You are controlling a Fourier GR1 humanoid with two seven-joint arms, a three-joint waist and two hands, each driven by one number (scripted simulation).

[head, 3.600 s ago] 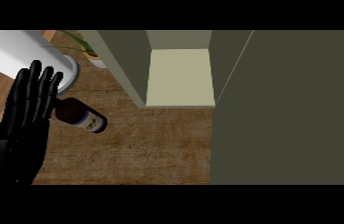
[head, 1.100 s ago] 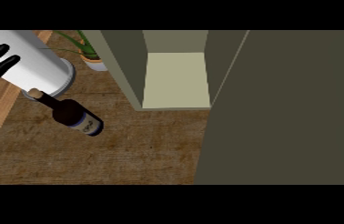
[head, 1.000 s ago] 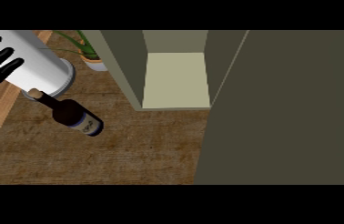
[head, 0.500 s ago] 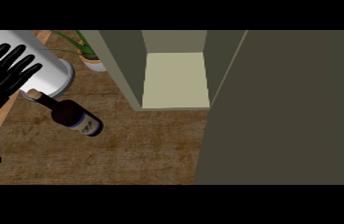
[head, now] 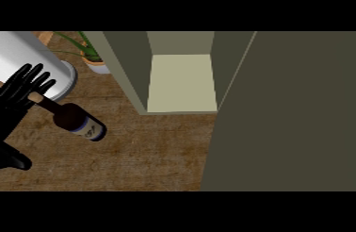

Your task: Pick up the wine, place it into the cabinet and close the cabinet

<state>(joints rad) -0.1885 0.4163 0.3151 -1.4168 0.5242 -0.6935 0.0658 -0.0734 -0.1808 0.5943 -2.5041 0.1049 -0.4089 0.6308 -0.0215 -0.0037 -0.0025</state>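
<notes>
Wine bottle [head: 78, 122] stands upright on the wooden desk [head: 139, 155], neck towards the left edge of the view, well apart from the open cabinet [head: 182, 82]. Left hand [head: 21, 92] sits at the neck end, fingers [head: 36, 78] spread and fairly straight, not curled round anything; whether the palm touches the cork cannot be told from this angle. Right hand is not visible.

Risk: the bottle is tall and standing upright, so a push at the neck would likely tip it over rather than lift it. A grasp on the slim neck alone could let the heavy body swing. A white cylinder [head: 35, 61] crowds the approach.

Appearance: dark glass, pale cork end, blue-white label near the base.
</notes>
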